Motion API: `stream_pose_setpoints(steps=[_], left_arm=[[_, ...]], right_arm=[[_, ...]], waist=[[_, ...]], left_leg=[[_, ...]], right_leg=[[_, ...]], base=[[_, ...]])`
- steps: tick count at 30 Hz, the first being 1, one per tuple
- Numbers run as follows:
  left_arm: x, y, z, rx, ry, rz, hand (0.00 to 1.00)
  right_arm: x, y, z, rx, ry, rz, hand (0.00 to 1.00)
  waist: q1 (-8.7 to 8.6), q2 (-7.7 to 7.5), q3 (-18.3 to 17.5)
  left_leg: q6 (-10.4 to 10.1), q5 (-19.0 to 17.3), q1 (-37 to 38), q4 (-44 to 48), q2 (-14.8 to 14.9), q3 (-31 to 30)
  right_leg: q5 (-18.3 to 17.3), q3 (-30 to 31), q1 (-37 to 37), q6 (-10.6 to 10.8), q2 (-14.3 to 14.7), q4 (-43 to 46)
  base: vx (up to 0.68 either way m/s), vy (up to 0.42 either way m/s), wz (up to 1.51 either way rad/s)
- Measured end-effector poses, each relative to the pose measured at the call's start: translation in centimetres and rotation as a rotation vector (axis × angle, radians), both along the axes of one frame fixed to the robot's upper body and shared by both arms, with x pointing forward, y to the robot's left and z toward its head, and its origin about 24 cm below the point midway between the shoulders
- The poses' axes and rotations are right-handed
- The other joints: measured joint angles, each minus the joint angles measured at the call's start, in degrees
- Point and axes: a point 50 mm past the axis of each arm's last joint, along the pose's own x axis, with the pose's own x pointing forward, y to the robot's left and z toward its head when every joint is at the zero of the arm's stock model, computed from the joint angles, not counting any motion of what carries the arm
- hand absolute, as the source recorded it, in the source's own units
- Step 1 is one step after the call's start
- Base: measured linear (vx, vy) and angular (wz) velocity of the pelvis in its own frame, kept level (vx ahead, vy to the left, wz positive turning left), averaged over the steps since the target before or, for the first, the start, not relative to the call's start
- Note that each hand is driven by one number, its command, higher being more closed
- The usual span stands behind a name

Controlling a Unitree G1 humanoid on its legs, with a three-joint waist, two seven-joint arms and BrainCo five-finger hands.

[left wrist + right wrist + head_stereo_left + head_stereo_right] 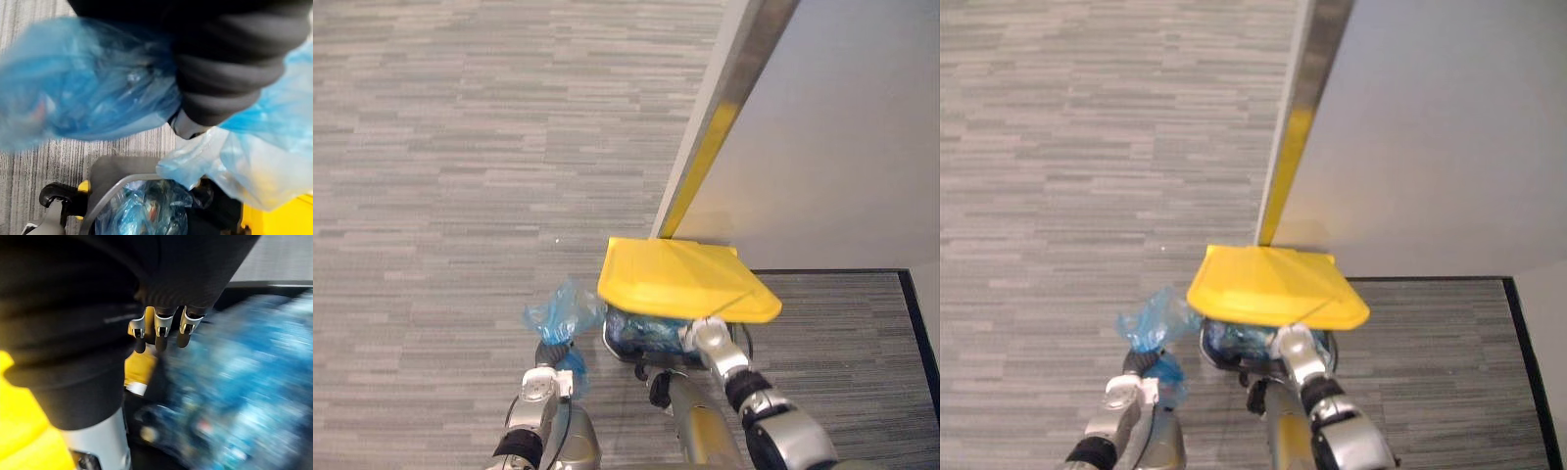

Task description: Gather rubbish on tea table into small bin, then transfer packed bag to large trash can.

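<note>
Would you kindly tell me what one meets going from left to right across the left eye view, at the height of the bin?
blue bag → yellow lid of the large bin → black strip down the carpet's right edge.

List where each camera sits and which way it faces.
Left eye view: on the head, facing down at floor, yellow lid, blue bag; both arms enter from below.
Right eye view: beside it, same scene, shared.
Left wrist view: on that wrist, down past the left robot hand and bag into the trash can.
Right wrist view: on that wrist, along the right robot hand toward bags in the can.
</note>
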Motion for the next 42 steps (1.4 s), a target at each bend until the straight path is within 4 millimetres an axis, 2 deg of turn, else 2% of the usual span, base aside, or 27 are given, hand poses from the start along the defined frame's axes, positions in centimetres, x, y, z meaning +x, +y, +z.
stream_pose_setpoints(steps=[1, 4, 5, 7, 8, 9, 10, 11, 12, 13, 14, 18, 21, 25, 28, 29, 32, 37, 42], left_arm=[[0.0, 0.1, 0.1, -0.003, -0.006, 0.003, 1.00], [0.7, 0.1, 1.0, -0.009, -0.062, -0.007, 1.00], [0.9, 0.1, 1.2, -0.005, -0.072, -0.014, 1.00], [1.5, -0.1, 2.2, 0.006, -0.119, -0.020, 1.00], [1.6, -0.3, 2.3, 0.001, -0.126, -0.028, 1.00], [2.0, -0.7, 2.8, -0.013, -0.157, -0.037, 1.00], [2.7, -0.4, 3.7, -0.001, -0.201, -0.043, 1.00], [3.1, -0.6, 4.1, -0.012, -0.222, -0.041, 1.00], [3.3, -0.7, 4.6, -0.021, -0.244, -0.042, 1.00], [3.2, -0.9, 4.6, -0.020, -0.246, -0.054, 1.00], [3.3, -1.0, 4.7, -0.022, -0.252, -0.058, 1.00], [3.8, -2.0, 6.6, -0.049, -0.340, -0.094, 1.00], [4.3, -2.5, 8.6, -0.062, -0.428, -0.149, 1.00], [4.6, -3.5, 10.6, -0.109, -0.519, -0.189, 1.00], [4.7, -5.2, 12.9, -0.172, -0.614, -0.277, 1.00], [4.7, -5.3, 13.0, -0.179, -0.622, -0.286, 1.00], [4.1, -7.6, 15.2, -0.243, -0.717, -0.411, 1.00], [3.5, -10.0, 17.0, -0.321, -0.778, -0.539, 1.00], [3.5, -11.8, 17.6, -0.334, -0.791, -0.624, 1.00]], right_arm=[[0.4, 0.0, 0.7, 0.008, -0.023, -0.004, 0.00], [3.0, -1.2, 4.9, 0.007, -0.148, -0.042, 0.00], [3.2, -1.4, 5.4, 0.001, -0.163, -0.047, 0.00], [4.2, -2.2, 7.4, -0.001, -0.216, -0.067, 0.00], [4.3, -2.5, 7.8, -0.002, -0.230, -0.072, 0.00], [4.7, -3.1, 9.0, -0.005, -0.268, -0.090, 0.00], [4.8, -3.8, 9.4, -0.015, -0.282, -0.113, 0.00], [5.0, -4.1, 9.9, -0.020, -0.294, -0.121, 0.00], [5.2, -4.2, 10.5, 0.010, -0.307, -0.134, 0.00], [5.3, -4.2, 10.6, 0.019, -0.309, -0.138, 0.00], [5.3, -4.2, 10.6, 0.020, -0.308, -0.140, 0.00], [5.3, -4.3, 10.3, 0.035, -0.294, -0.145, 0.00], [5.3, -4.4, 10.3, 0.041, -0.290, -0.150, 0.00], [5.3, -4.4, 10.3, 0.041, -0.289, -0.148, 0.00], [5.3, -4.4, 10.4, 0.041, -0.288, -0.141, 0.00], [5.3, -4.4, 10.4, 0.041, -0.289, -0.140, 0.00], [5.4, -4.3, 10.6, 0.042, -0.289, -0.122, 0.00], [5.6, -3.4, 11.0, 0.020, -0.296, -0.075, 0.00], [5.7, -2.9, 11.4, 0.008, -0.303, -0.054, 0.00]], waist=[[0.07, -0.14, 0.2], [0.44, -0.74, 1.2], [0.42, -0.89, 1.5], [0.24, -1.40, 2.2], [0.16, -1.07, 2.3], [0.91, 0.36, 3.3], [-1.09, -1.86, 4.2], [-0.94, -1.73, 4.7], [-0.44, -1.71, 4.8], [-0.35, -1.83, 4.9], [-0.44, -1.76, 5.2], [-0.57, -1.39, 5.9], [-0.72, -1.44, 6.0], [-0.83, -1.47, 6.0], [-1.12, -1.61, 6.7], [-1.16, -1.61, 6.7], [-1.44, -1.61, 6.7], [-2.21, -1.61, 6.7], [-2.59, -1.61, 6.7]], left_leg=[[0.0, 0.0, -0.1, -0.1, 0.0, 0.0], [0.7, 0.5, -1.1, -2.0, 0.0, -1.1], [0.9, 0.6, -1.1, -2.2, 0.0, -1.2], [0.8, 0.6, -3.5, 2.1, -0.7, -1.3], [1.6, 0.4, -4.5, 3.2, -0.9, -1.3], [0.7, -0.5, -4.8, 3.4, 1.1, -2.2], [-1.7, 1.0, -4.8, 3.2, -1.1, -2.9], [-2.2, 1.1, -5.2, 3.7, -0.9, -3.3], [-2.1, 1.2, -6.1, 5.7, -1.9, -2.3], [-1.1, 1.0, -5.9, 5.4, -2.8, -2.5], [-0.9, 1.1, -5.7, 5.0, -2.8, -2.5], [-1.0, 1.1, -4.8, 5.2, -3.5, -2.1], [-1.0, 1.1, -4.9, 5.3, -4.6, -2.1], [-1.2, 1.0, -4.9, 6.6, -5.4, -1.6], [-1.0, 0.8, -4.8, 7.2, -6.0, -1.1], [-1.0, 0.8, -4.8, 7.2, -6.1, -1.1], [-0.6, 0.5, -4.6, 7.6, -6.4, -0.5], [-0.2, -0.1, -3.6, 8.3, -6.6, 1.0], [-0.1, -0.2, -3.5, 8.4, -6.8, 1.5]], right_leg=[[0.5, 0.2, 0.0, 0.1, 0.2, -0.5], [1.3, 1.3, 0.0, 1.3, 1.6, -4.7], [1.5, 1.4, 0.0, 1.3, 1.7, -5.0], [2.1, 1.2, 0.0, 1.0, 1.9, -6.5], [1.8, 1.1, 0.0, 2.8, 2.2, -6.5], [4.2, 5.5, -4.0, -5.7, 2.9, 5.4], [0.6, 13.6, -4.3, -5.5, 1.4, 8.4], [0.4, 13.0, -4.3, -4.9, 1.8, 8.1], [2.5, 11.7, -3.5, -3.0, 1.6, 4.3], [4.9, 10.8, -2.2, -2.9, 1.6, 1.5], [5.2, 10.6, -1.7, -3.1, 1.6, 1.2], [6.5, 10.5, 0.4, -2.8, 1.1, -0.7], [7.8, 10.6, 1.6, -1.4, 0.0, -2.7], [9.2, 11.2, 2.6, -1.2, -0.6, -4.4], [10.1, 11.7, 3.6, -1.5, -1.2, -5.4], [10.1, 11.7, 3.7, -1.5, -1.2, -5.5], [10.4, 12.4, 3.8, -1.2, -1.3, -5.6], [10.6, 13.7, 4.6, -1.1, -1.4, -5.6], [10.7, 14.4, 4.6, -1.1, -1.4, -5.8]], base=[[-0.15, -0.114, -0.05], [-0.11, -0.092, -0.04], [-0.07, -0.072, 0.04], [-0.08, -0.048, -0.06], [-0.11, -0.040, -0.18], [-0.05, -0.100, 0.48], [-0.02, -0.099, 0.54], [0.04, -0.125, 0.56], [0.02, -0.053, -0.05], [0.02, -0.059, -0.04], [-0.01, -0.004, 0.04], [-0.03, 0.031, 0.03], [-0.07, 0.080, 0.07], [-0.01, 0.073, -0.03], [0.02, 0.078, -0.04], [0.04, 0.067, -0.02], [0.05, 0.037, -0.06], [0.05, 0.029, -0.13], [0.01, 0.004, -0.03]])
